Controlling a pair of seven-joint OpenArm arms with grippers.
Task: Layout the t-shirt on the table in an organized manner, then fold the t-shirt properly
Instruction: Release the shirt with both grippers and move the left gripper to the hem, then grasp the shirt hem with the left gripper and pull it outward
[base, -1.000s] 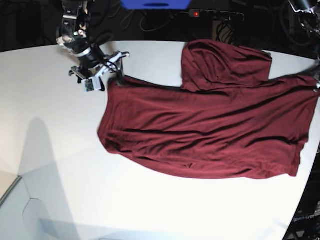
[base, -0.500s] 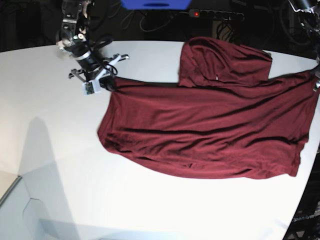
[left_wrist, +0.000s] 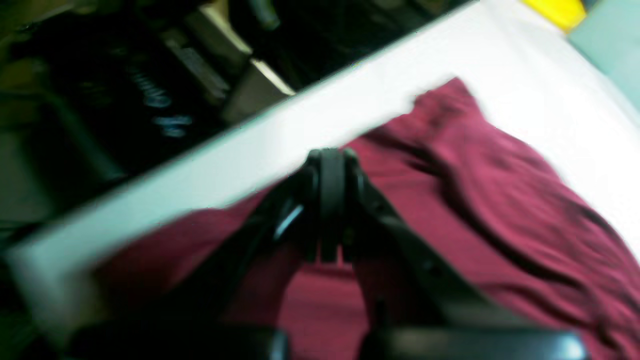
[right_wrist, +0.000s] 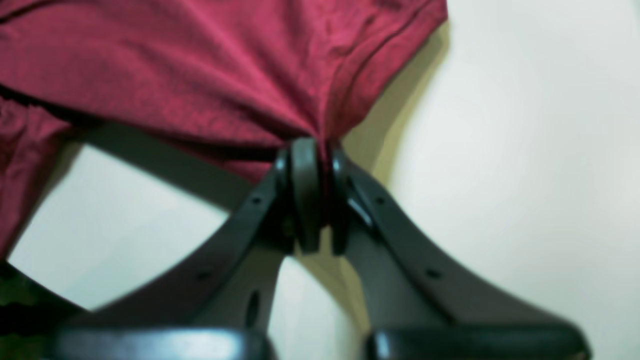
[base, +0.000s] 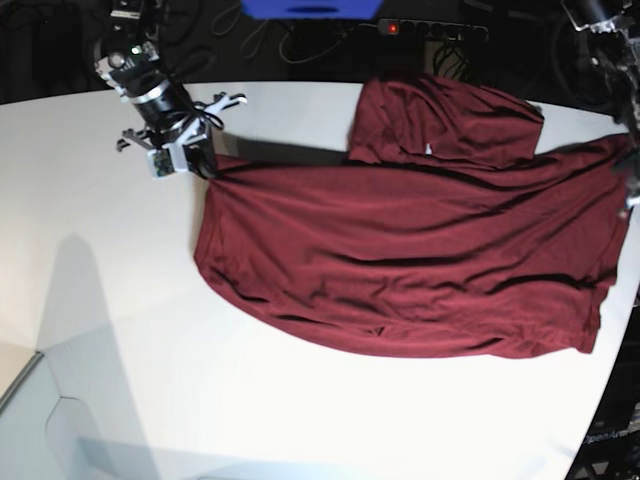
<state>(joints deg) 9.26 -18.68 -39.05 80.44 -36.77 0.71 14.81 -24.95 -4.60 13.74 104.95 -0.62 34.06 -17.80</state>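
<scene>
T-shirt (base: 400, 270) lies wrinkled on the table (base: 100, 300), spread btw my arms. My right gripper (right_wrist: 312, 150) pinches one corner; left gripper (left_wrist: 327, 160) is pressed shut, probably on nothing, view blurry. Uneven pull could slip the fabric or drag it over the table edge.

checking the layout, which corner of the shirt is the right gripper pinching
The right gripper is shut on the t-shirt at its far hem corner on the base view's left; the near hem corner lies loose on the table.
</scene>
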